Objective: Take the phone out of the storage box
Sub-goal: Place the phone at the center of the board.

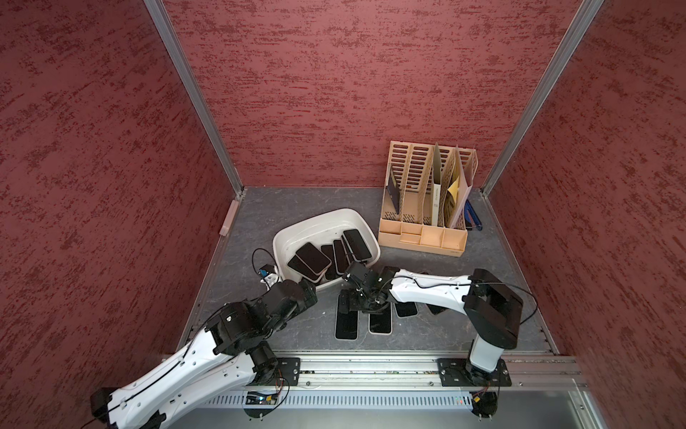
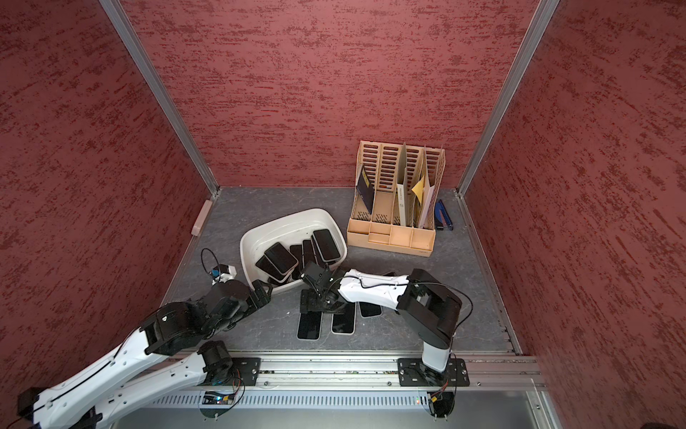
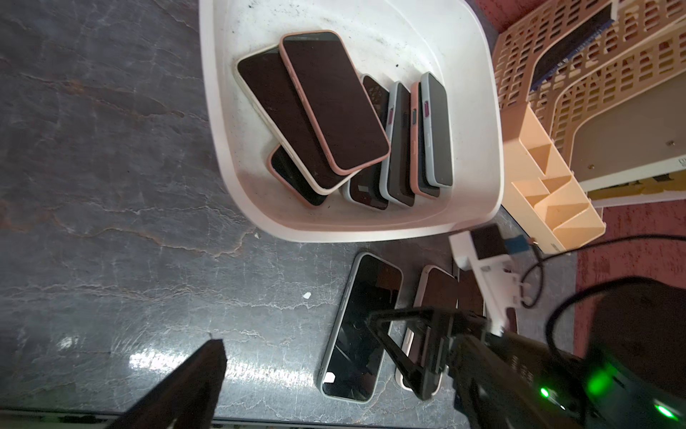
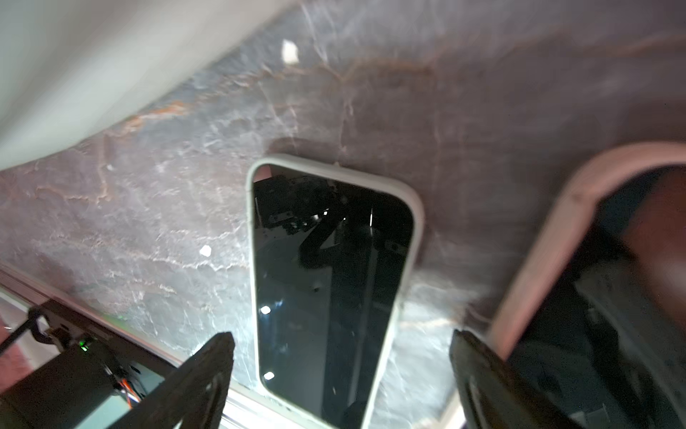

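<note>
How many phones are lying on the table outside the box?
4, in a row on the table before the box: first phone, second phone beside it, third phone and fourth phone partly under the right arm. More may be hidden beneath it.

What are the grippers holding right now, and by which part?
Nothing is held. The right gripper is open over a phone lying flat on the table; the left gripper is open and empty by the storage box.
</note>
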